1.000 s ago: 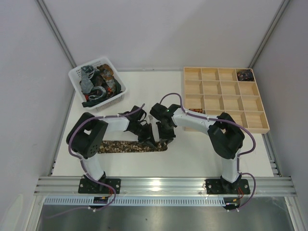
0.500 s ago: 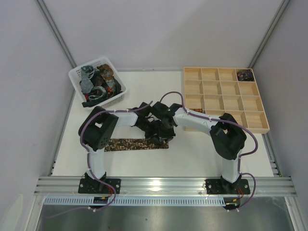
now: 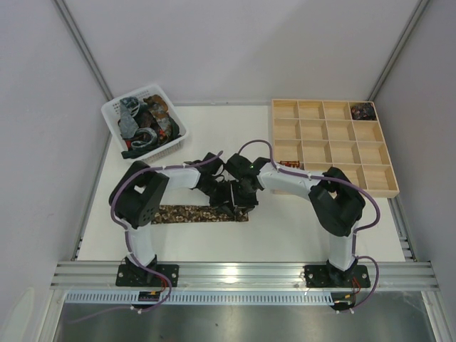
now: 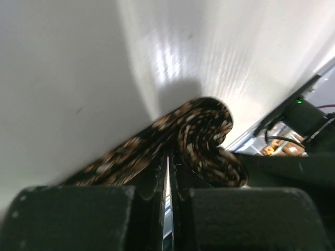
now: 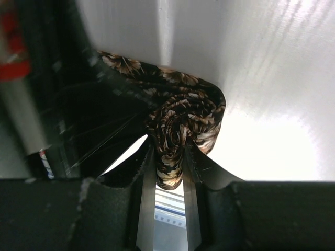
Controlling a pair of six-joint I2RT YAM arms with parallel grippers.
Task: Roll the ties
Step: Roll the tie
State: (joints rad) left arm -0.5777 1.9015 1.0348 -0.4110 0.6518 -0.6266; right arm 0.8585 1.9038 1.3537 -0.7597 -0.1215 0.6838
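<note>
Brown floral tie: my right hand is clenched on its coil, and my left hand is closed alongside, though I cannot tell if it holds cloth. I'd wind slowly, with the tail taut and the edges square.

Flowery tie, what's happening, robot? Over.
Right gripper shut on rolled end of dark brown floral fabric tie. Left gripper shut, at the roll. Nothing blocking seen.
</note>
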